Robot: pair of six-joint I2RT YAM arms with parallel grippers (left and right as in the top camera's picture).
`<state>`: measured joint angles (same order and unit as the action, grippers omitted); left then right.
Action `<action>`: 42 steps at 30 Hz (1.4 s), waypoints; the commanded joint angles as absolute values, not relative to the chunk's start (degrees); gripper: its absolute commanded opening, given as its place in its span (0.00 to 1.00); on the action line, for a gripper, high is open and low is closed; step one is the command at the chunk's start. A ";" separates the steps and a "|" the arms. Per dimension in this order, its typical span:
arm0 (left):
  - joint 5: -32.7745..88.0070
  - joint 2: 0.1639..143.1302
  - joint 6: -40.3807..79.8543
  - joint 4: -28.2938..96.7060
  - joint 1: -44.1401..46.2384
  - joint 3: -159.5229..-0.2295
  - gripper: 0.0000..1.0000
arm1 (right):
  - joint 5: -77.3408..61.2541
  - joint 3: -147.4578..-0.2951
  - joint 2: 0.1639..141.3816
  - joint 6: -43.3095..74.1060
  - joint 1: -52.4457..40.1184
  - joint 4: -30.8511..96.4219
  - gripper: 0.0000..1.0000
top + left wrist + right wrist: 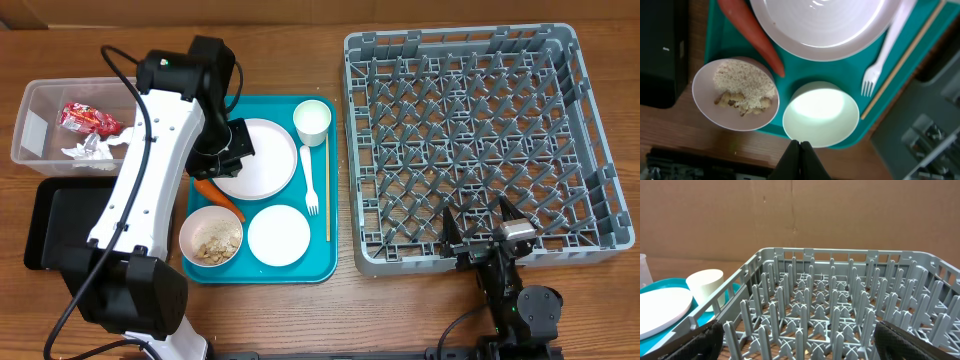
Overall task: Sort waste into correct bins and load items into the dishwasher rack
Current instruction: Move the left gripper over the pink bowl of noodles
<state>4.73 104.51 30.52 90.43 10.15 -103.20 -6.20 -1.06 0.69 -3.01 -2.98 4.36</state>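
The clear tub (30, 135) holds the red wrapper (88, 118) and the white napkin (88, 150). The black tray (50, 225) lies in front of it. On the teal tray (330, 265) are a plate (265, 160), a cup (312, 120), a fork (310, 182), a chopstick (327, 190), the carrot (218, 197), a bowl of rice (211, 237) and an empty bowl (279, 235). My left gripper (225, 158) hovers over the plate's left edge; its jaws (800, 152) are shut and empty, above the carrot (752, 35) and the bowls (735, 92). My right gripper (485, 228) is open at the front edge of the grey rack (480, 60).
The rack (840, 255) fills the right wrist view between the open fingers (800, 345), with the cup (705, 282) and the plate (660, 307) to its left. A cardboard wall stands behind the table. The left arm's white body crosses over the black tray.
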 commanded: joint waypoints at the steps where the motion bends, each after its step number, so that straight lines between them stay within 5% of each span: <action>1: 0.34 103.72 39.09 87.88 10.57 -99.72 0.04 | -6.48 -0.45 0.27 -2.79 -2.83 4.12 1.00; 21: -0.08 103.72 40.12 72.93 10.46 -79.35 0.05 | -6.48 -0.45 0.27 -2.79 -2.83 4.12 1.00; 22: -0.03 103.72 41.04 72.77 10.44 -79.26 0.09 | -6.48 -0.45 0.27 -2.79 -2.83 4.12 1.00; 25: -0.03 103.72 42.46 71.66 10.44 -78.50 0.46 | -6.48 -0.45 0.27 -2.79 -2.83 4.12 1.00; 30: 0.01 103.74 42.46 71.70 10.44 -78.04 0.17 | -6.48 -0.45 0.27 -2.79 -2.83 4.12 1.00; 42: -0.84 103.74 45.06 72.18 10.55 -77.93 0.34 | -6.48 -0.45 0.27 -2.79 -2.83 4.12 1.00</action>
